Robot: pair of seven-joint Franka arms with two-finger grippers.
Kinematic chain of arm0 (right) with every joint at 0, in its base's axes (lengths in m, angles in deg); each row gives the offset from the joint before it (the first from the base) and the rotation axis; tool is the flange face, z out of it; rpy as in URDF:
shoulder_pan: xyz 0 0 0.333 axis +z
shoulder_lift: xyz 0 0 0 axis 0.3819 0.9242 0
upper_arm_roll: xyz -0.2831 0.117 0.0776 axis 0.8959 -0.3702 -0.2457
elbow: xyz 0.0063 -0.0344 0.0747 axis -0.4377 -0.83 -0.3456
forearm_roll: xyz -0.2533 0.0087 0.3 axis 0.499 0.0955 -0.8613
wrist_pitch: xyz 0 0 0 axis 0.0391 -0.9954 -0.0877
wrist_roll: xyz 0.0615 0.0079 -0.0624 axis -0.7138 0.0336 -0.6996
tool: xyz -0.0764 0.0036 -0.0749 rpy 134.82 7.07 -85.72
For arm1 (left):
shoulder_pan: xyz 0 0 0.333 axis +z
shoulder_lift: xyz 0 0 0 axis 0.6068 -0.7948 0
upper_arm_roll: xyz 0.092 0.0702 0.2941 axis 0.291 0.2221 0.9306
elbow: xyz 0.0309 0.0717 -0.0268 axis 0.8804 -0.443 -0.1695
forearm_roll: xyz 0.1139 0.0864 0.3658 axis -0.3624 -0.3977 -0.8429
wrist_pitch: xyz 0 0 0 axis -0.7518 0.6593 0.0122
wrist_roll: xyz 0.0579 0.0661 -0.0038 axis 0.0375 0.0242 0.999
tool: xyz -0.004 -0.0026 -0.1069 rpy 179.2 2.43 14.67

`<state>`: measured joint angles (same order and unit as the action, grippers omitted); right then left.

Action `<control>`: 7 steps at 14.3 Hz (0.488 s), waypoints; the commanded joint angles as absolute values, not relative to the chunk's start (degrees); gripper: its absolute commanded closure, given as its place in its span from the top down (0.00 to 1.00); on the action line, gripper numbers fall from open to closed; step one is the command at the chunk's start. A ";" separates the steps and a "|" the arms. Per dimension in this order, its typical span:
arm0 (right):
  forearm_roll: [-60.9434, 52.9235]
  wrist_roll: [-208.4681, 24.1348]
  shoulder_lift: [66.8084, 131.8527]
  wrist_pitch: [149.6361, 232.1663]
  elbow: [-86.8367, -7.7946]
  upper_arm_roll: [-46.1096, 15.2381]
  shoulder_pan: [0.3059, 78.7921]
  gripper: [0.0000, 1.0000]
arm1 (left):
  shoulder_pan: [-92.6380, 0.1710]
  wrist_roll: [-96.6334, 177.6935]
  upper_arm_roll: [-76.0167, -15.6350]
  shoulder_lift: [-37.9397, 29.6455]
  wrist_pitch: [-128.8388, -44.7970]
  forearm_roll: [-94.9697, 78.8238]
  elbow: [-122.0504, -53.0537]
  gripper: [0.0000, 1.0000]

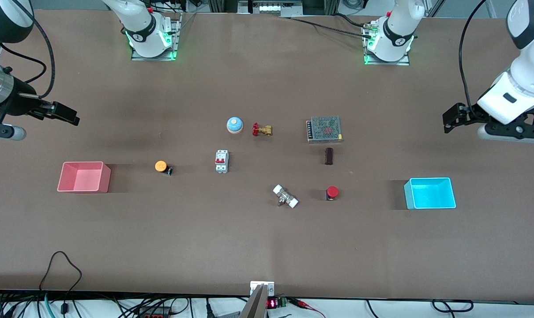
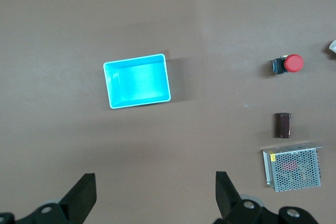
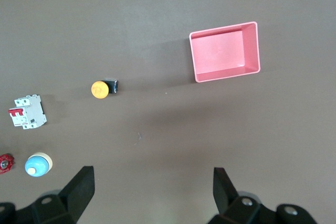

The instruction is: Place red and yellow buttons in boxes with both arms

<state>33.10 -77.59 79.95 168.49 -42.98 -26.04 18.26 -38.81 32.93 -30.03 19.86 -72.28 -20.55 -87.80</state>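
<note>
Both buttons (image 1: 332,193) on table — end effectors (image 1: 453,118) aloft.

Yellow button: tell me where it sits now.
The yellow button lies on its side on the table, between the pink box and the white circuit breaker, toward the right arm's end.

- Table (image 1: 267,247): matte brown.
- Boxes: one pink (image 1: 84,177), one cyan (image 1: 430,193).
- Buttons: orange-yellow cap (image 1: 161,166), red cap (image 1: 332,192); black bases.
- Bell (image 1: 235,125): blue, white tip.
- Mesh-topped unit (image 1: 324,129): grey.
- Breaker (image 1: 221,161): white, red switches.
</note>
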 commanded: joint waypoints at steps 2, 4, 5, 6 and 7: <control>33.10 -80.54 80.26 166.78 -45.22 -26.33 19.11 1.00 | -41.04 32.94 -30.40 10.87 -69.50 -17.25 -80.06 1.00; 33.27 -79.84 80.96 168.78 -46.90 -26.33 20.25 1.00 | -42.10 33.29 -30.49 6.37 -69.50 -17.07 -76.80 1.00; 33.45 -79.23 81.23 172.62 -49.00 -26.33 21.73 1.00 | -44.19 34.33 -30.49 3.40 -69.59 -16.98 -74.96 1.00; 33.89 -77.66 81.23 177.10 -52.06 -26.33 22.70 1.00 | -45.69 37.56 -30.40 0.06 -69.67 -16.98 -72.33 1.00; 34.24 -76.25 81.23 181.58 -55.05 -26.51 22.98 1.00 | -47.36 41.34 -30.40 -3.10 -69.76 -17.06 -69.95 1.00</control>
<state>33.22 -78.51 81.81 174.69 -49.34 -26.40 21.53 -44.11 36.13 -30.72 4.53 -71.85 -17.44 -78.17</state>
